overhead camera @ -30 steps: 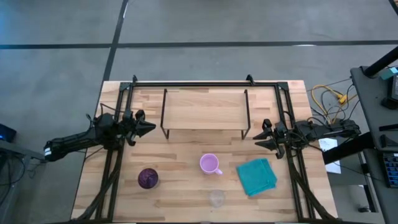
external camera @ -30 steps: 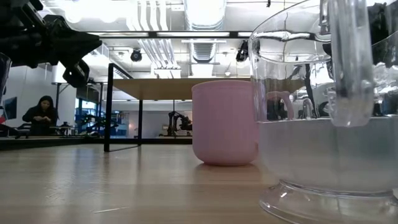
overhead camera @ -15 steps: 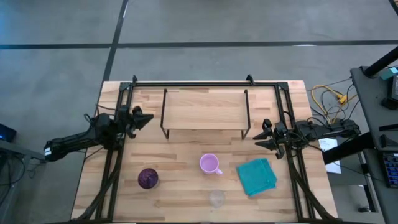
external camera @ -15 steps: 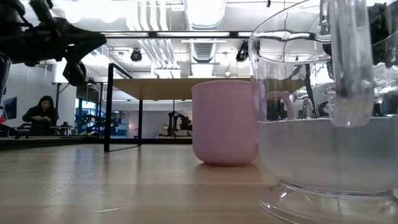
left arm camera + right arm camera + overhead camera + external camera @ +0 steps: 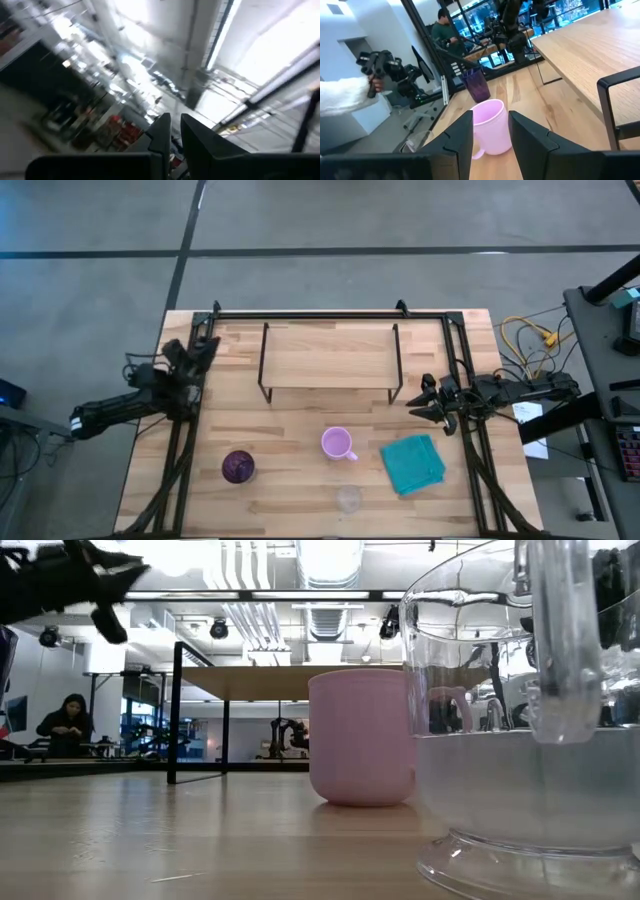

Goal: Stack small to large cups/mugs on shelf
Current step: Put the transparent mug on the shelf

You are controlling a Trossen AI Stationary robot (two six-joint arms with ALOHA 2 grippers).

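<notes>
While all three cups sit in front of the shelf (image 5: 328, 355), nothing is stacked: your right gripper (image 5: 417, 406), fingers parted and empty, faces the pink mug (image 5: 337, 444); your left gripper (image 5: 206, 343) looks clenched, left of the shelf.

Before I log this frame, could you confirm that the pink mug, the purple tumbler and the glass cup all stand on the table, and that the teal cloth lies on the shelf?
Not quite. The teal cloth lies on the table, right of the pink mug, not on the shelf; the high view shows this. The mug, the purple tumbler and the glass cup do all stand on the table.
</notes>
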